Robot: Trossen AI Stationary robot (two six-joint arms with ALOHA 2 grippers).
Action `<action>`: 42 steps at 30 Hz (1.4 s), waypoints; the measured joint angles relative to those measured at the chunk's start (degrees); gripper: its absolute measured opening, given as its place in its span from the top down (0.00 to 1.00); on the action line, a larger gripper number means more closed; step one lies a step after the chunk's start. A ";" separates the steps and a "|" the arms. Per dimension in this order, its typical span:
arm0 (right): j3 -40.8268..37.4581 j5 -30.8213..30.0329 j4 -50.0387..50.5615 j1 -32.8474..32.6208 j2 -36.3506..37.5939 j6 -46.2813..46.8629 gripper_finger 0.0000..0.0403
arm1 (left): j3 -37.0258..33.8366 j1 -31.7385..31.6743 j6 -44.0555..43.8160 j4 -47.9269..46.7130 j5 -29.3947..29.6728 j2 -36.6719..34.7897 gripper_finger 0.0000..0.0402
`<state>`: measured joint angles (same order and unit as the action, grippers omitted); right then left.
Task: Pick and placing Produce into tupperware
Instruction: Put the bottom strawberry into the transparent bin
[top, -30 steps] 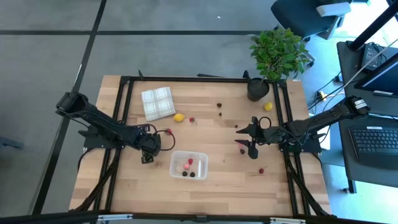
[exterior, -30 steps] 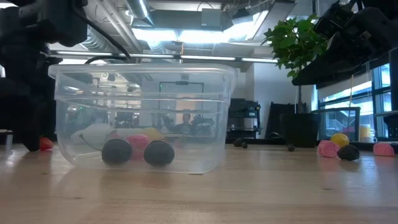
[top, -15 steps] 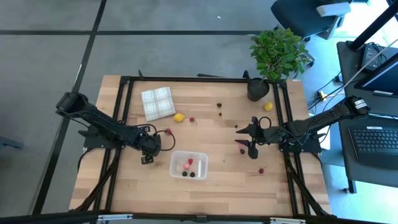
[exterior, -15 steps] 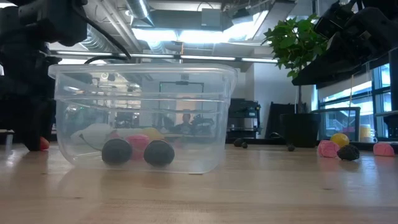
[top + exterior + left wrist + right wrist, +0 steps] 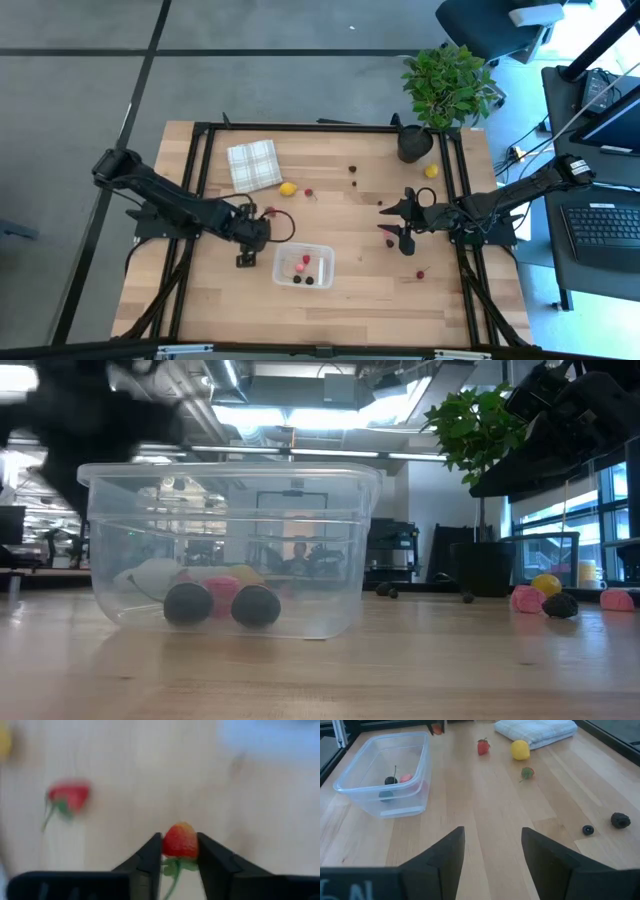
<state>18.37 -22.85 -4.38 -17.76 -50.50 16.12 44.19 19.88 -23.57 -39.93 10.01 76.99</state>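
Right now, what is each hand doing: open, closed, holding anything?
Left hand: closed on a strawberry.
Right hand: open, holding nothing.

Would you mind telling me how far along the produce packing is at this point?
Partly done. The tupperware already holds a few pieces, including two dark berries. In hand: the left tool is shut on a strawberry beside the tub. Left: a lemon, another lemon by the plant pot, and several small berries scattered on the table. The right tool waits open, empty.
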 joint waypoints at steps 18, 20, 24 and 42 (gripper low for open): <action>0.00 0.01 0.00 0.01 0.00 -0.09 0.51 | 11.36 0.65 16.25 14.94 -4.21 4.41 0.77; 0.00 0.01 0.00 0.01 0.00 -0.10 0.51 | 11.39 1.00 18.37 16.97 -5.27 6.58 0.78; 0.00 0.00 -0.02 0.02 0.00 -0.09 0.51 | 13.10 1.26 19.93 16.70 -5.78 11.21 0.77; 0.00 0.00 -0.02 0.01 0.00 0.16 0.51 | 20.17 1.20 20.75 8.88 -5.17 22.41 0.72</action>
<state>18.37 -22.85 -4.40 -17.75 -50.50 16.28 64.36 21.08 -2.82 -31.05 4.84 99.39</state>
